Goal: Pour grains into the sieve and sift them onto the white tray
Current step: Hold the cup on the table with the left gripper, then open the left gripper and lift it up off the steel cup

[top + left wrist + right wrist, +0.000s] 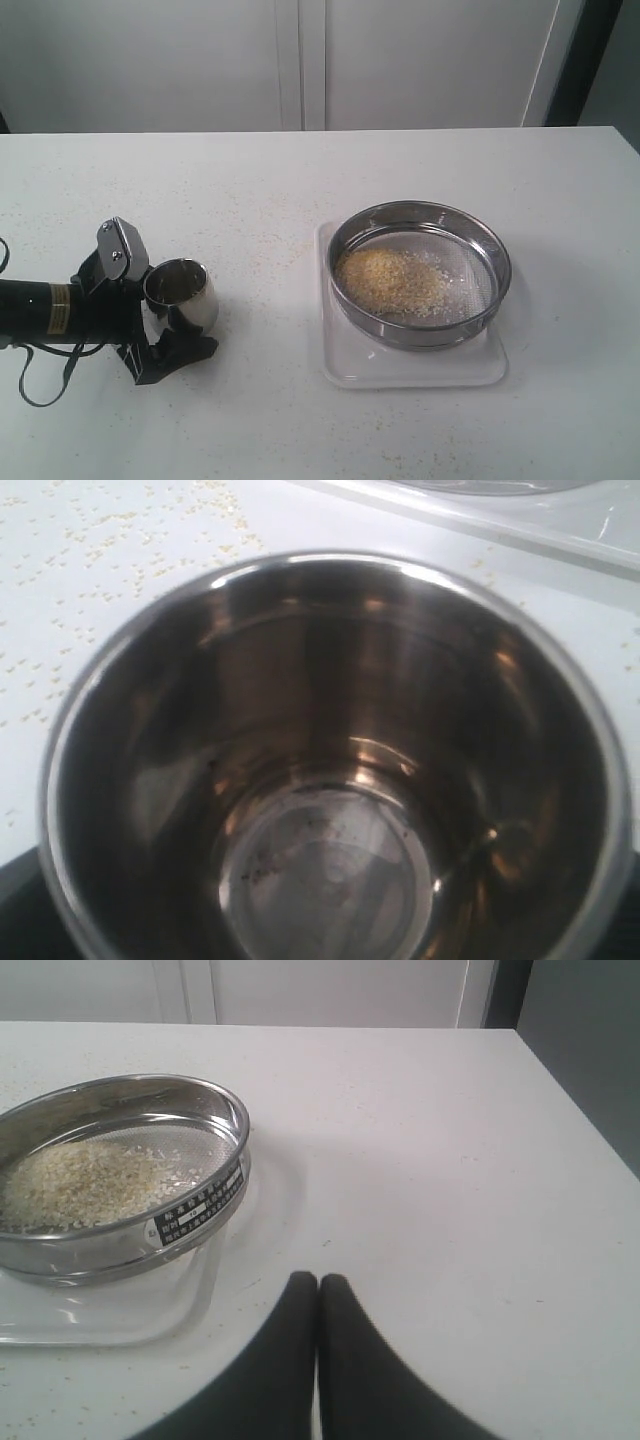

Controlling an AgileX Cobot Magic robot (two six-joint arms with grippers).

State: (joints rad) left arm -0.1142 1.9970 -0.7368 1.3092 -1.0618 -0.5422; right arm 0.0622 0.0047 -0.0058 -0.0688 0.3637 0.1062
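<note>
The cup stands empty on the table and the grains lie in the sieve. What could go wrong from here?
The left gripper stands open around the cup; a crooked retreat may tip it. The sieve nearly fills the white tray, so hard shaking could throw the grains over the tray's low rim onto the table.

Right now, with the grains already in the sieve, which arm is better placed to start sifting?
Right, probably. The right gripper is shut and empty, with the sieve just ahead of it. The left gripper stands open around the empty cup, well apart from the sieve.
</note>
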